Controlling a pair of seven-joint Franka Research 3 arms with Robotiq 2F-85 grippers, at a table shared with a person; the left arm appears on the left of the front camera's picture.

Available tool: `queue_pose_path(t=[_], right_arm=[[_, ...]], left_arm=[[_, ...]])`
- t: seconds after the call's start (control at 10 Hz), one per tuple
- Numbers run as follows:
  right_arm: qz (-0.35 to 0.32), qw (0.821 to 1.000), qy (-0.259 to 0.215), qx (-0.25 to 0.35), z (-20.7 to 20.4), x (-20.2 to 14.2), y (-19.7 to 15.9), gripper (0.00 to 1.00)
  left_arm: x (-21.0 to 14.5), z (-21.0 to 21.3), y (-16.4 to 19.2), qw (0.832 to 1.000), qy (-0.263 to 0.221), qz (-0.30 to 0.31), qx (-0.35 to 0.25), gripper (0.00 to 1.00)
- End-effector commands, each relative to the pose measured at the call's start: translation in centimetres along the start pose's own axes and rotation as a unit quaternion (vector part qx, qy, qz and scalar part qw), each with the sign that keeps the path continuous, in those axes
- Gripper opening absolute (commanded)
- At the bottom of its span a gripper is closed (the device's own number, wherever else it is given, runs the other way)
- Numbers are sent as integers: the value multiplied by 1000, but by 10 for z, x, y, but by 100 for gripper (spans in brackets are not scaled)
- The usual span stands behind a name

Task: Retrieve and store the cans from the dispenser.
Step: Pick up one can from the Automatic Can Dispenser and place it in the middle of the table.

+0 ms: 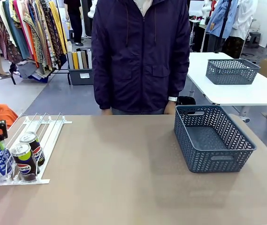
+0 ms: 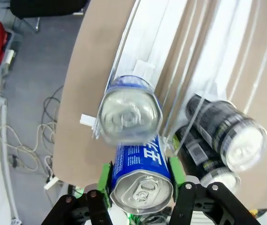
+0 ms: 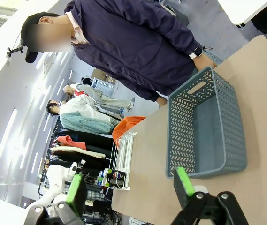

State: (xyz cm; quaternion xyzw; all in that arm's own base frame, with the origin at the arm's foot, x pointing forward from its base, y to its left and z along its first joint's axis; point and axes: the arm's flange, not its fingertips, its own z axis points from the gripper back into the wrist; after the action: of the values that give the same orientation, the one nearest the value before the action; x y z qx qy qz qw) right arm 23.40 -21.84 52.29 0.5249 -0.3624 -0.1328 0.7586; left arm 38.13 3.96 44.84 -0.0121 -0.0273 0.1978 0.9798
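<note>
**Desk.** The brown flat-topped desk (image 1: pixel 124 187) stretches wide between rack and store. A long carry is judged to be needed. Over that run a slack grip would be punished by a dropped, rolling can.

**Person.** A person in a dark navy jacket (image 1: pixel 142 56) is stood at the far edge, just left of the basket. A high swing past the rim could be brought close to the hands.

**Basket.** The dark grey lattice plastic basket (image 1: pixel 217 161) is set on the robot's right, well apart from the rack. A can let go above the rim, or tipped onto it, could bounce out.

**Dispenser.** The flat white wire-rail dispenser (image 1: pixel 53 129) is placed at the near left corner. It looks light. If a can is dragged against a rail or stopper rather than lifted free, the whole rack could be pulled along.

**Cans.** The slim blue-and-white drink can (image 2: pixel 140 161) is found at the low end of the outer lane. A second silver-ended can (image 2: pixel 129 115), blurred, is seen just beyond it and may roll down once the lane is freed. Two dark Pepsi cans (image 1: pixel 25 161) are lodged just beside it and could be knocked by a finger.

**Tools.** The left tool (image 2: pixel 141 177) is clamped on the blue can, with green pads pressed to both sides, apparently near its top end. A pivot or slip is the risk. The right tool (image 3: pixel 128 183) is held open and nothing is gripped.
</note>
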Motion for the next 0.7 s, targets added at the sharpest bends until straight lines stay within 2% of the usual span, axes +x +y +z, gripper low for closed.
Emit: queue_pose_path(t=[0.0, 0.1, 0.3, 0.5, 0.6], right_arm=[[13, 1000, -9, 10, -2, 3, 1, 100], [13, 1000, -9, 10, -2, 3, 1, 100], [13, 1000, -9, 10, -2, 3, 1, 100], [13, 1000, -9, 10, -2, 3, 1, 100], [13, 1000, -9, 10, -2, 3, 1, 100]], left_arm=[[-21, 71, 5, 996, -46, -68, -20, 0], [-35, 103, 9, 991, -81, -103, -20, 0], [-52, 154, 24, 972, -119, -197, -45, 0], [-60, 171, 37, 969, -155, -184, -54, 0], [-62, 170, 45, 967, -152, -192, -68, 0]])
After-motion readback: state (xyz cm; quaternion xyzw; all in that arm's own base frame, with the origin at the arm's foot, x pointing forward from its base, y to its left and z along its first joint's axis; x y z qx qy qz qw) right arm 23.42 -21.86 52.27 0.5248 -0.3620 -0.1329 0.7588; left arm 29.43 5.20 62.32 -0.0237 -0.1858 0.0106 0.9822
